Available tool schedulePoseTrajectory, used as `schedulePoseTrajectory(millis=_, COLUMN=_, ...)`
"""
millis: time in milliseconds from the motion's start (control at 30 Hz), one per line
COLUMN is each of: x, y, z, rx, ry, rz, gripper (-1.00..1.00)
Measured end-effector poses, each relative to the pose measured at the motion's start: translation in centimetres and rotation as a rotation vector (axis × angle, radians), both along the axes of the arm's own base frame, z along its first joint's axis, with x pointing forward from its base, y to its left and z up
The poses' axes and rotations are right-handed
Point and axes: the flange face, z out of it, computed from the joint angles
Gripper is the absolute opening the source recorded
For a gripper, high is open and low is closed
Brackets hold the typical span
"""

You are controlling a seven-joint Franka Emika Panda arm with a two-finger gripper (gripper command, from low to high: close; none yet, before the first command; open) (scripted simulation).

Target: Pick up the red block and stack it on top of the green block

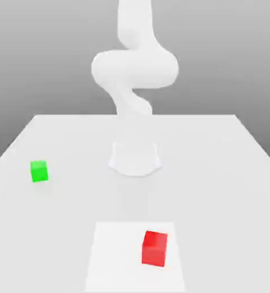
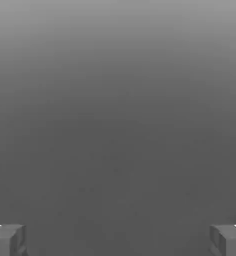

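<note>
Exterior view: bright, even light; the pale tabletop (image 1: pixel 217 189) and white arm (image 1: pixel 134 68) nearly wash out, surface detail on the arm faint; backdrop grey, lighter high up, darker toward the table; red block (image 1: pixel 154 249) slightly darker on top than on its near face; edges of both blocks slightly soft. Hand view: dim, smooth grey gradient, palest at one edge; small white glare patches near two corners.
</note>
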Motion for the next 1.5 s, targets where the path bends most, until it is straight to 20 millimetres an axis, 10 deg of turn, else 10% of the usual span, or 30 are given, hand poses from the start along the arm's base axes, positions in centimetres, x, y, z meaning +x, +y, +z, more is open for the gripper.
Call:
schedulePoseTrajectory(millis=367, x=7.8, y=2.1, z=-23.9, rx=0.039, ry=0.369, rz=-0.089, gripper=0.0)
schedulePoseTrajectory(millis=667, x=4.4, y=3.7, z=-42.6, rx=0.067, ry=0.665, rz=-0.16, gripper=0.0)
schedulePoseTrajectory(millis=867, x=3.3, y=3.8, z=-50.2, rx=0.074, ry=0.713, rz=-0.176, gripper=0.0)
schedulePoseTrajectory(millis=900, x=3.2, y=3.8, z=-51.2, rx=0.073, ry=0.714, rz=-0.175, gripper=-1.0)
schedulePoseTrajectory(millis=1133, x=3.2, y=3.8, z=-51.5, rx=0.073, ry=0.713, rz=-0.175, gripper=-1.0)
schedulePoseTrajectory(millis=1333, x=3.2, y=3.2, z=-45.9, rx=0.074, ry=0.712, rz=-0.189, gripper=-1.0)
schedulePoseTrajectory(millis=1500, x=1.5, y=-7.8, z=-43.7, rx=0.117, ry=0.69, rz=-0.44, gripper=-1.0)
